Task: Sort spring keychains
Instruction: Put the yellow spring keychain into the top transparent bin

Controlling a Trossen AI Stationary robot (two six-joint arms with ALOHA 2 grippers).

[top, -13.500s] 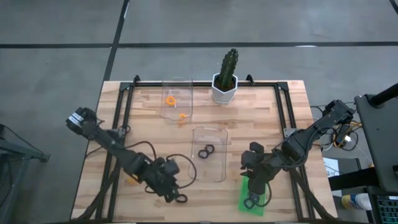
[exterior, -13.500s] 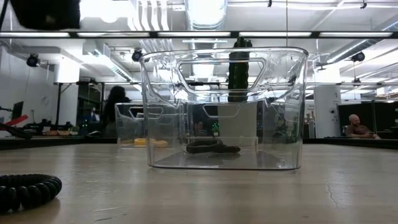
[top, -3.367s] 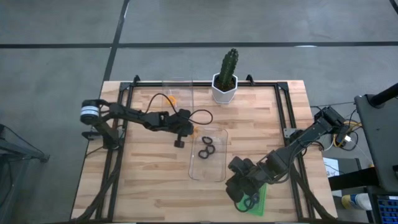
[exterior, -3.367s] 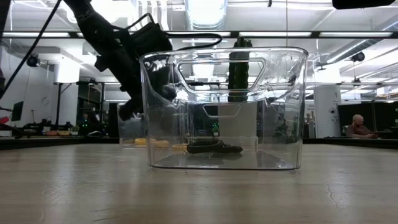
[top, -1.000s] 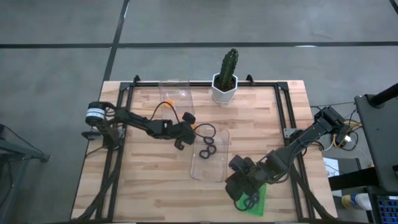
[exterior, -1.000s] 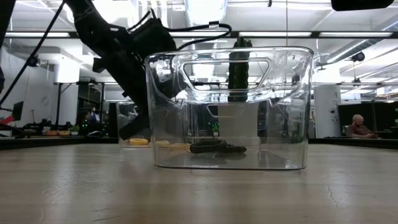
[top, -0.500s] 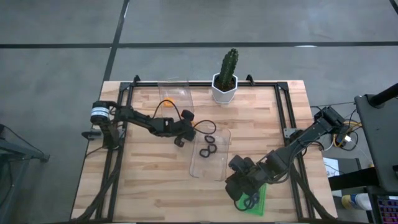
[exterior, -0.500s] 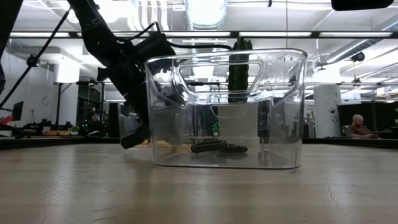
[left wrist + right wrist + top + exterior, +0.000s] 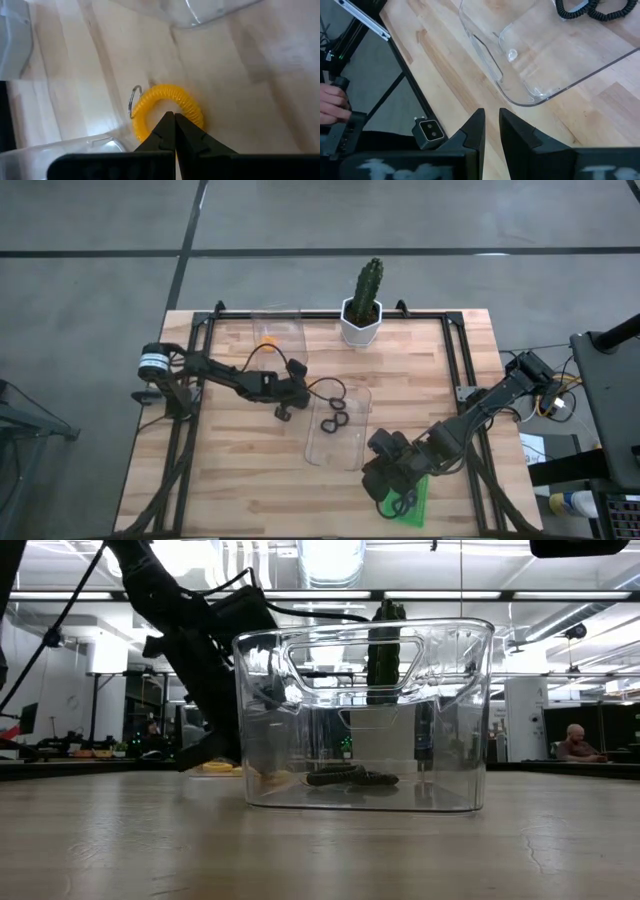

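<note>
The wide lower-left stretch of the surface (image 9: 230,470) lies bare wood, open to any approach. Mid-frame, the near clear tray (image 9: 337,428) blocks the centre; the left tool (image 9: 284,411) sits low just beside its left wall. The far clear tray (image 9: 280,335) and the potted cactus (image 9: 363,305) crowd the upper middle. The right tool (image 9: 390,500) and the green tray (image 9: 418,502) fill the lower right.

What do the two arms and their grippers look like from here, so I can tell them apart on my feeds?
Both arms are dark, jointed, with black cables looping alongside. The left arm has a pale ring marking near its base; its gripper ends in two dark tapered fingers. The right gripper has the same dark, wedge-shaped fingers.
</note>
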